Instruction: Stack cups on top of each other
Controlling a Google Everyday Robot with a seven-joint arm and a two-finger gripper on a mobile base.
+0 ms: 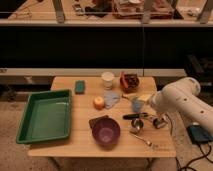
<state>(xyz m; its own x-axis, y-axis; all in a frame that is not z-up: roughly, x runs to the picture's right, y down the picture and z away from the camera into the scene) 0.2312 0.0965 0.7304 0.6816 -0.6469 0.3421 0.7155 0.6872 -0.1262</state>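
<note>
The light blue cup (136, 105) stands upright at the right middle of the wooden table (80, 145). The taller white cup (107, 79) stands upright at the back centre. A shiny steel cup (136, 126) sits in front of the blue cup, near the table's front right. The three cups stand apart, none inside another. My white arm (182, 100) reaches in from the right. My gripper (146, 102) is at its left end, just right of the blue cup and close to it.
A green tray (30, 131) lies at the left. A wide purple bowl (106, 132) is at the front centre, with an orange round object (99, 102) and a pale blue cloth (113, 98) behind it. There are also a green sponge (79, 87), a red basket (130, 81), a black-handled utensil (134, 116), a fork (142, 140) and a second shiny item (159, 122).
</note>
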